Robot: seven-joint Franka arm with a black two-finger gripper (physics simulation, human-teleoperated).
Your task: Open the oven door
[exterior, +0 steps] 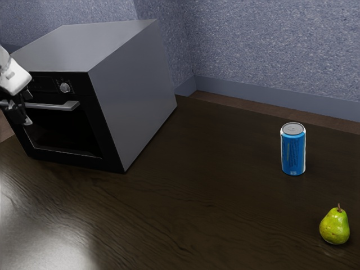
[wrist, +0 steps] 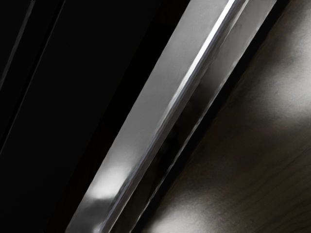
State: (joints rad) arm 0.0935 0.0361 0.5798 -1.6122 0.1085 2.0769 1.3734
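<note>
The oven (exterior: pixel 132 87) stands on the dark wooden table (exterior: pixel 185 208), its front turned so that the oven door (exterior: pixel 70 159) faces the arm's working side. The door looks shut, lying flush in the oven's front with no gap to be seen. Its metal handle (exterior: pixel 59 106) runs level across the upper part of the door, just under the control panel with its round knob (exterior: pixel 65 88).

The claw (exterior: pixel 25 112) is at the oven's front, by the end of the handle toward the exterior view's left, well away from the end below the knob. Whether it is open, closed or gripping the handle I cannot tell, nor whether the two touch. In the wrist view the handle passes aslant and close beneath the hand, with the door's dark front behind it.

What the next move turns on is this: the bar's long axis lies along the oven's width, so the claw should close across that axis, and the pull should then go outward from the oven's face. The single arm has the handle very near. A poor hold might slip off the bar's end.

Well apart from the oven, toward the exterior view's right, stand a blue soda can (exterior: pixel 293 152) and a green pear (exterior: pixel 334 228); neither should hinder the door.
</note>
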